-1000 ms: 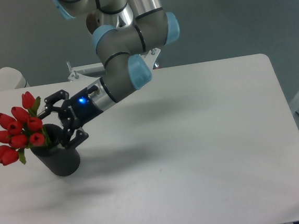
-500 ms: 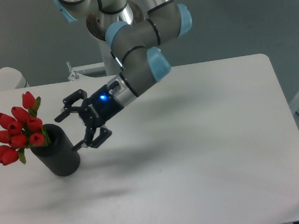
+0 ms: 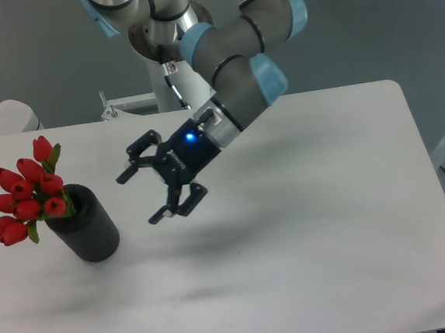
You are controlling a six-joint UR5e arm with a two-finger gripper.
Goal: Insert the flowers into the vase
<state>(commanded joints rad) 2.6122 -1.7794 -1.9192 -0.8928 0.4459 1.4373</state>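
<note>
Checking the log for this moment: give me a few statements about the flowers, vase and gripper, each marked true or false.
1. The flowers stand in the vase. True.
2. The gripper is shut on the stems. False: it is open, holds nothing, and sits apart to the vase's right.
3. The vase lies on its side. False: it stands upright on the table.
4. The buds lean out to the left of the vase's mouth. True.

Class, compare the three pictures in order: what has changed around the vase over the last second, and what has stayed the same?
The gripper, open, has drawn back from the vase toward the right, and now hangs clear of it over the table. It holds nothing. The flowers stay in the vase, leaning left, and the vase has not moved.
</note>
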